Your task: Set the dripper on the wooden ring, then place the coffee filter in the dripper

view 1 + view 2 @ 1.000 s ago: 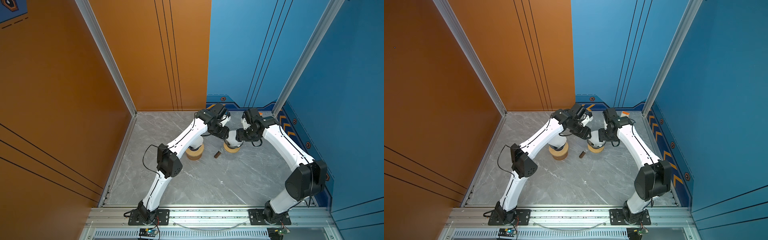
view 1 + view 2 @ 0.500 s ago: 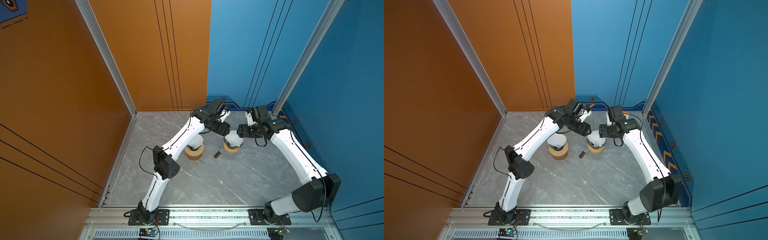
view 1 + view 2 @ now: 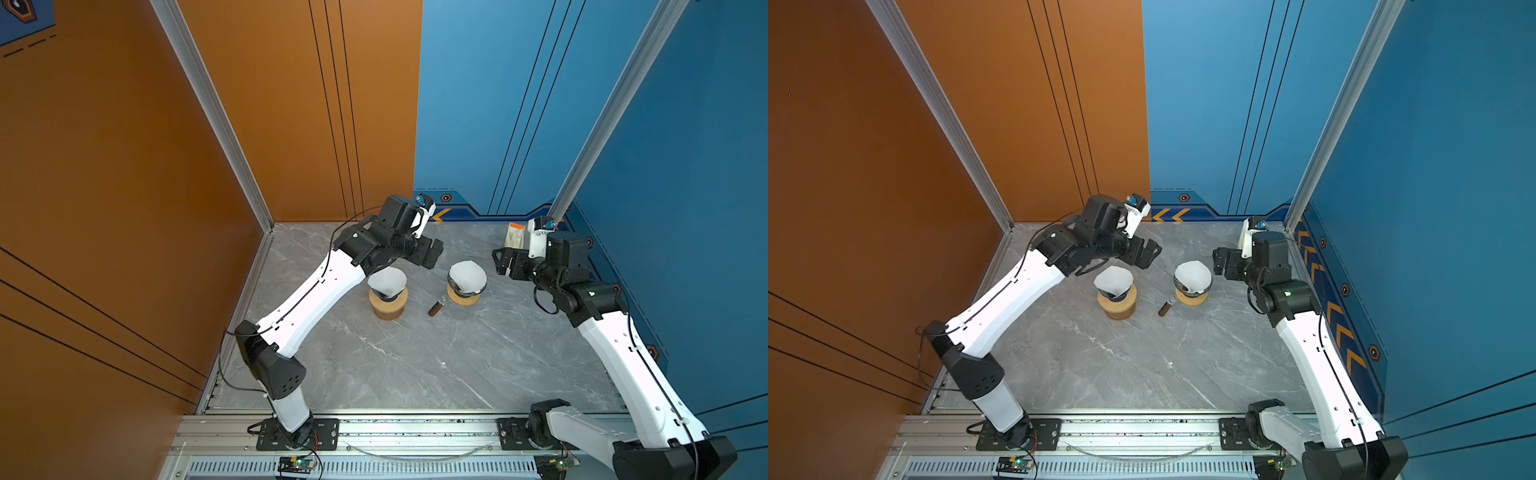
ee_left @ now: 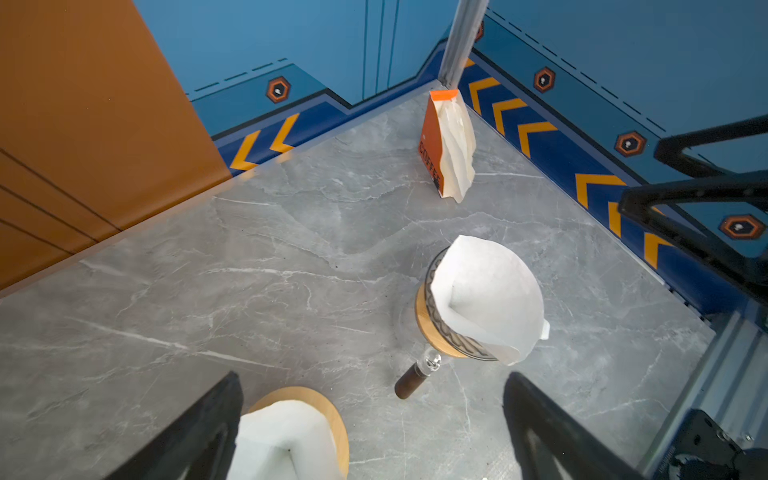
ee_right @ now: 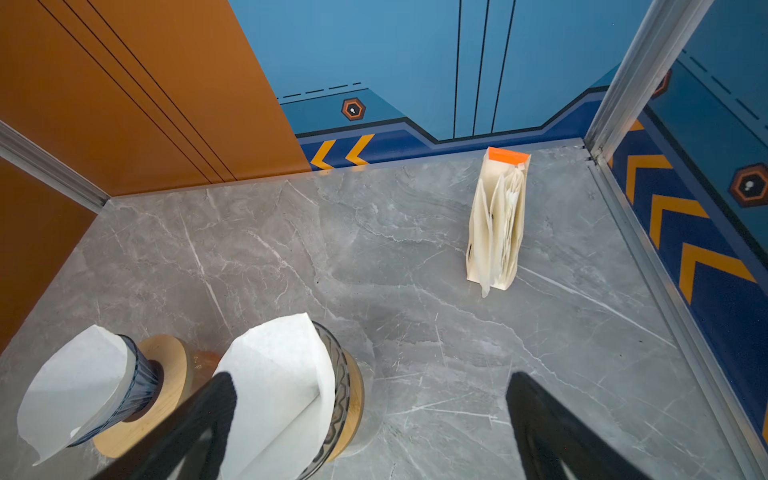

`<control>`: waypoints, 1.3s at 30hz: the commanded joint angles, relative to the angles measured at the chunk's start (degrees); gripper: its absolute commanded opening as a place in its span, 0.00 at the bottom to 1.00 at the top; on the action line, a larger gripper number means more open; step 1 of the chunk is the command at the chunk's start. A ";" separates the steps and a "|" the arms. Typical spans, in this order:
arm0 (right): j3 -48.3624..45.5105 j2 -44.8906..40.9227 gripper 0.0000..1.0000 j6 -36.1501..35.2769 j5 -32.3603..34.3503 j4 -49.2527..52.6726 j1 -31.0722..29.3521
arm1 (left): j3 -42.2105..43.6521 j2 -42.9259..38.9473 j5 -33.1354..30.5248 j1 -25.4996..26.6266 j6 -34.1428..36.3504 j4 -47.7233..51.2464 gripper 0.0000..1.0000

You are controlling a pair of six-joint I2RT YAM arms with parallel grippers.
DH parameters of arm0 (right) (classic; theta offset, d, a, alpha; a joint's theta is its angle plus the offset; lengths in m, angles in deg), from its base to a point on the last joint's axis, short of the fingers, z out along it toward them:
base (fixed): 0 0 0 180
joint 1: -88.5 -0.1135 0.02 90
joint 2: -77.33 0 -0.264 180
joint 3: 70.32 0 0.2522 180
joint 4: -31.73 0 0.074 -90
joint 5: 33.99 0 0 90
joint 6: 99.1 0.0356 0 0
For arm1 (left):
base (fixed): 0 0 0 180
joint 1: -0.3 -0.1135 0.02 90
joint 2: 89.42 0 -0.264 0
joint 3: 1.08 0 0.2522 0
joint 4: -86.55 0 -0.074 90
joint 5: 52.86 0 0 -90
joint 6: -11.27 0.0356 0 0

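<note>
Two drippers stand on wooden bases mid-table, each with a white paper coffee filter in it. The left dripper (image 3: pixel 387 296) holds one filter (image 3: pixel 386 279) (image 3: pixel 1113 280) (image 4: pixel 286 440). The right dripper (image 3: pixel 466 291) (image 5: pixel 340 395) holds the other filter (image 3: pixel 467 274) (image 3: pixel 1192 276) (image 4: pixel 486 299) (image 5: pixel 278 382). My left gripper (image 3: pixel 432 254) (image 3: pixel 1148 255) (image 4: pixel 372 399) hangs open between and behind the two drippers, with nothing in it. My right gripper (image 3: pixel 503 262) (image 3: pixel 1222 262) (image 5: pixel 370 399) is open and empty just right of the right dripper.
A brown handle (image 3: pixel 436 308) (image 4: pixel 411 380) sticks out from the right dripper's stand toward the front. An orange-topped pack of spare filters (image 3: pixel 515 237) (image 4: pixel 446 145) (image 5: pixel 496 224) stands at the back right corner. Walls close in the table on three sides.
Both grippers have opened wide and drawn back from the right dripper, the left one toward the back left, the right one to the right. The filter stays in that dripper.
</note>
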 commanded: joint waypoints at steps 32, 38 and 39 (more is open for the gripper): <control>-44.88 10.68 1.00 1.80 18.13 -65.69 13.76 | 77.18 -36.87 -30.22 -25.86 -2.84 -47.71 0.98; -45.98 20.04 1.00 0.39 15.34 -74.24 13.15 | 80.32 -29.37 -27.08 -27.61 2.04 -62.12 0.98; -46.43 20.17 1.00 -0.01 15.16 -75.75 12.89 | 80.38 -28.08 -27.08 -27.95 2.26 -63.50 0.98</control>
